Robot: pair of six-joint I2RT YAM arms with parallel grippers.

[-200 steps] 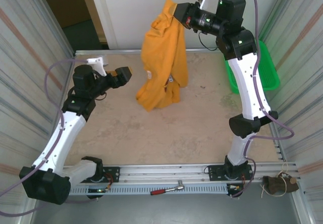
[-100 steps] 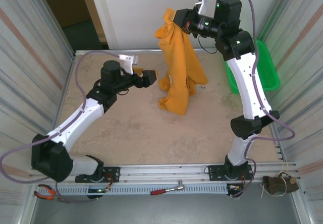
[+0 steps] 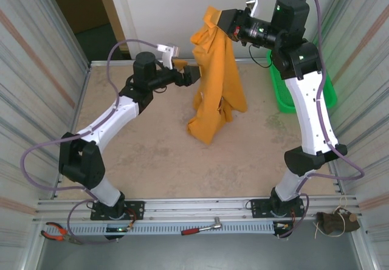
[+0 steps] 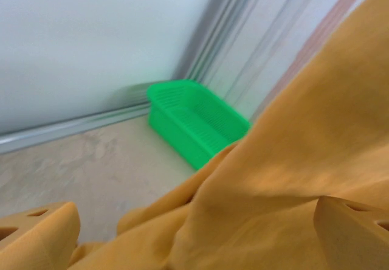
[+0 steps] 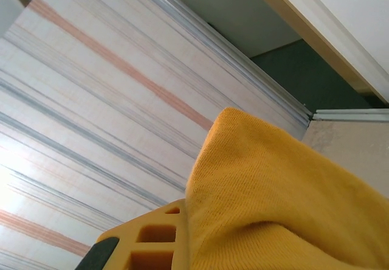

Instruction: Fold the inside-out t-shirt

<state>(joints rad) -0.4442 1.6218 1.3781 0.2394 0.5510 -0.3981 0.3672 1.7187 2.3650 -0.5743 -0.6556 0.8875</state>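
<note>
1. Pliers [image 3: 58, 231] lie on the near rail at the left corner, off the surface [image 3: 140, 154].
2. The left tool [image 3: 193, 74] reaches to the right over the far part of the surface and sits right against the left edge of the shirt [image 3: 216, 81]. Its fingers [image 4: 36, 233] are spread wide. In the wrist view, cloth lies across the gap between them without being clamped.
3. The shirt hangs as a long orange-yellow drape, held high at its top. Its lower end is down near the middle of the surface, and I cannot tell whether it touches.
4. The right tool [image 3: 223, 22] is pressed together on the shirt's top edge, pinching it up at the back.
5. A green basket [image 3: 281, 87] stands at the far right of the surface, partly behind the right arm.
</note>
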